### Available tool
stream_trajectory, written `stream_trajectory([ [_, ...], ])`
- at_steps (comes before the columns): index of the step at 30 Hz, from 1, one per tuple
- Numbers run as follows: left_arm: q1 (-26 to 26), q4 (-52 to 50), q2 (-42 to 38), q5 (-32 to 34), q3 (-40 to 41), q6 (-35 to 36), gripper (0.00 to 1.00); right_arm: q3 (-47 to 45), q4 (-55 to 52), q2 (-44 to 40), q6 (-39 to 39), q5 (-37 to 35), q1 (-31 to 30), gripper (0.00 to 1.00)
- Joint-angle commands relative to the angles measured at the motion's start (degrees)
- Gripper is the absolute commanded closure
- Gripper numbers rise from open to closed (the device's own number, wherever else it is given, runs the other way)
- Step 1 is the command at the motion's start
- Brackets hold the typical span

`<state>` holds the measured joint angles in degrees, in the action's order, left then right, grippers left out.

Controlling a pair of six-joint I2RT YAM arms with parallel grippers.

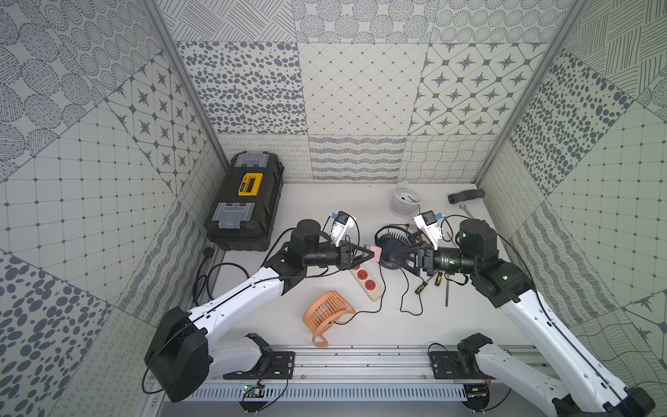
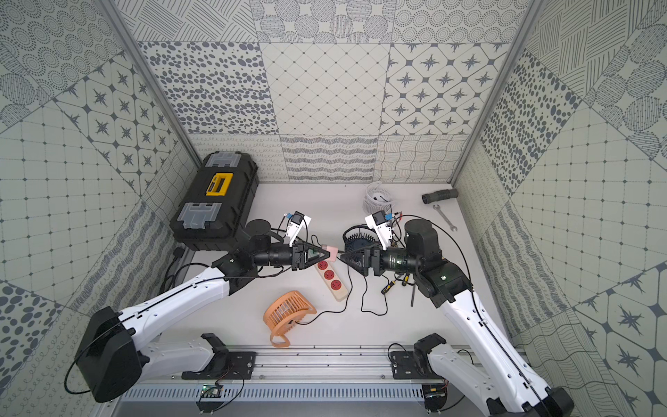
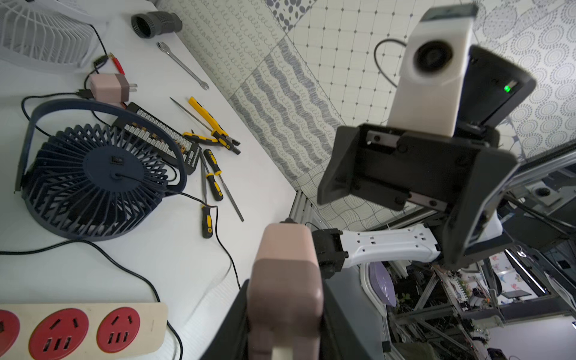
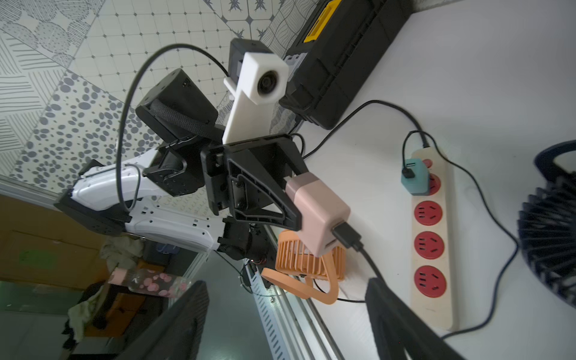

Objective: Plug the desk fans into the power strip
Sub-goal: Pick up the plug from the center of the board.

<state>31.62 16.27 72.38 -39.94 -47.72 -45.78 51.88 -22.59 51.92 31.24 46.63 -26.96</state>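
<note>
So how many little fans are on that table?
3. A white fan stands at the back by the wall, a dark blue fan lies mid-table, and an orange fan lies near the front edge. None seems hidden.

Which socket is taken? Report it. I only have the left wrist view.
Observer: The end socket by the switch of the strip. A teal adapter sits in it.
Operator: Trace the cable from the adapter I hold.
Observer: The cable leaves the pink adapter in the left gripper. In a top view it seems to run to the dark blue fan.
</note>
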Motion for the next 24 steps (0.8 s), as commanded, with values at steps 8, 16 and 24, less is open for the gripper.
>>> stream_trajectory([
  [8, -0.5, 24.5, -1.6, 2.8, 1.8, -12.6, 1.0, -5.6, 17.2, 2.9, 10.7, 2.0, -2.5, 0.24],
  [16, -0.5, 25.0, -4.0, -0.9, 1.4, -13.0, 1.0, -5.0, 33.9, 5.4, 15.6, 9.8, -0.8, 0.32],
  [24, -0.5, 26.7, -4.1, -3.7, 1.4, -14.0, 1.0, -4.2, 42.2, 8.6, 19.2, 13.6, -0.7, 0.46],
])
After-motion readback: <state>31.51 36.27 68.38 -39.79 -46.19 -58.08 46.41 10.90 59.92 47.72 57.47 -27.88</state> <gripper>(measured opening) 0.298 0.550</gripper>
